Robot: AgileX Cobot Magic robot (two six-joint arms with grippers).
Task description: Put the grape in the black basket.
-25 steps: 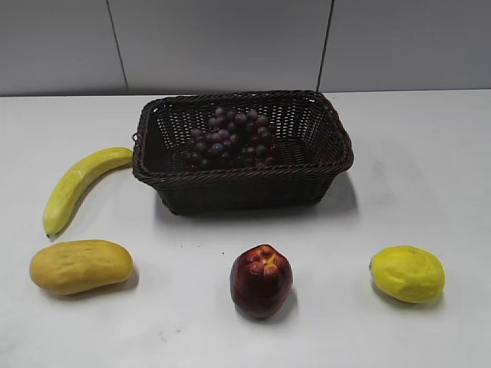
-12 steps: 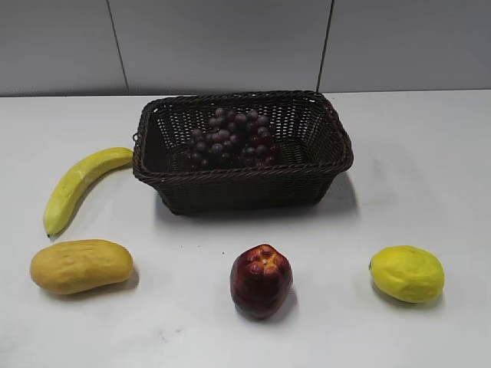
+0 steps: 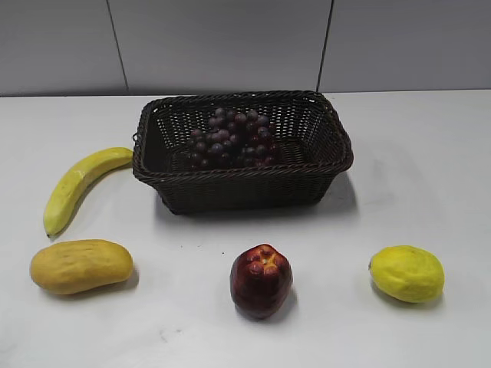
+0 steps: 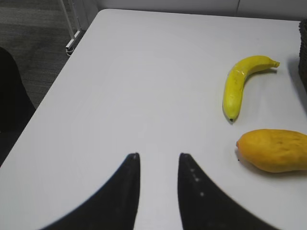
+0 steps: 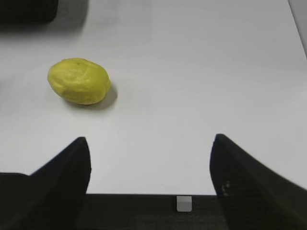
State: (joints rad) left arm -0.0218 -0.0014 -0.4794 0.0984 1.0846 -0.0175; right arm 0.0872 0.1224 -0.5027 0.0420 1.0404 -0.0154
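The grape (image 3: 232, 139), a bunch of small dark purple-red grapes, lies inside the black basket (image 3: 242, 185), a large dark woven wicker basket at the back middle of the table. Neither arm shows in the exterior view. In the left wrist view my left gripper (image 4: 158, 156) is open and empty over bare table near the left edge. In the right wrist view my right gripper (image 5: 151, 140) is wide open and empty above the table's front edge. The basket's corner shows at the top left of the right wrist view (image 5: 29, 10).
A yellow banana (image 3: 77, 186) (image 4: 240, 84) lies left of the basket. An orange mango (image 3: 80, 265) (image 4: 273, 150) is at the front left. A dark red apple (image 3: 261, 280) sits at the front middle. A yellow lemon (image 3: 406, 273) (image 5: 79, 81) is at the front right.
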